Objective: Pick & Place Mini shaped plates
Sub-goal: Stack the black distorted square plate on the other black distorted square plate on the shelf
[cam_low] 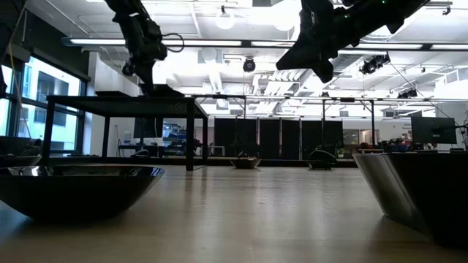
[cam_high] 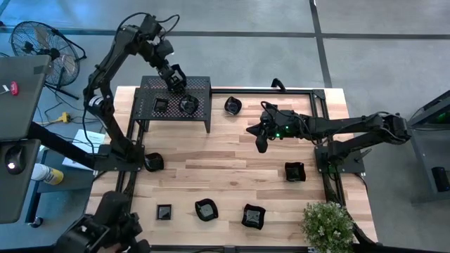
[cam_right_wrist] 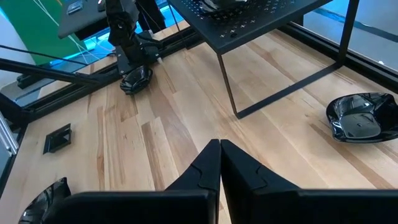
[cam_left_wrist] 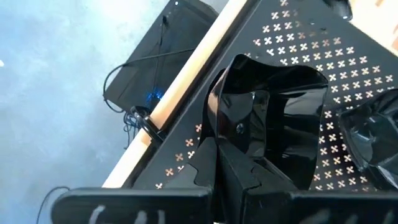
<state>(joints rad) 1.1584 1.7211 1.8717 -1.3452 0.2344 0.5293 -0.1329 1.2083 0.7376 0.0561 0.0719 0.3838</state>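
Note:
My left gripper [cam_high: 176, 79] is over the far part of the black perforated rack [cam_high: 176, 95], shut on a glossy black mini plate [cam_left_wrist: 273, 112]. Two more plates [cam_high: 161, 105] [cam_high: 188, 105] rest on the rack's top. Another plate [cam_high: 233, 105] lies on the table just right of the rack. Several others lie on the wood nearer the front [cam_high: 153, 161] [cam_high: 294, 171] [cam_high: 206, 209]. My right gripper [cam_high: 261, 144] hovers shut above the table's middle, with nothing between its fingers [cam_right_wrist: 219, 155]. My left gripper pinches the plate's raised rim [cam_left_wrist: 217, 106] between its two fingers [cam_left_wrist: 233, 155], which slant steeply down from above. The plate is tilted, its hollow facing up toward the gripper, close over the rack's perforated top [cam_left_wrist: 292, 37]. Whether it touches the rack I cannot tell.
The rack stands on thin legs at the table's far left. A black frame runs along the table's edges [cam_high: 320, 98]. A potted plant [cam_high: 327, 223] sits at the near right corner. Bare wood lies between the rack and the front row of plates [cam_high: 211, 165].

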